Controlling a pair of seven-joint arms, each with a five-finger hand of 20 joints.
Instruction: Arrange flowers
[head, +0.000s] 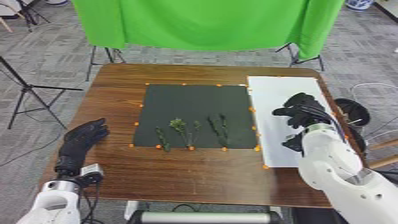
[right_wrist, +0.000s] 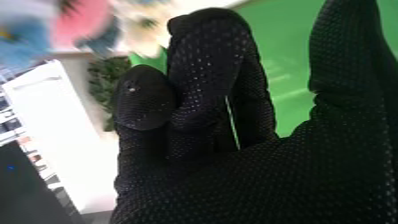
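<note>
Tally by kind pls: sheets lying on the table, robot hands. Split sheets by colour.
Dark sheets: 1 (dark sheet)
White sheets: 1 (white sheet)
Robot hands: 2 (left hand, right hand)
Total: 4

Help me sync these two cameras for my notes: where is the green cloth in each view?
Head view: the green cloth hangs beyond the far edge of the table.
Right wrist view: the green cloth shows behind the right hand.
Shared landmark: the right hand, over the white sheet in the head view, close up in the right wrist view.
</note>
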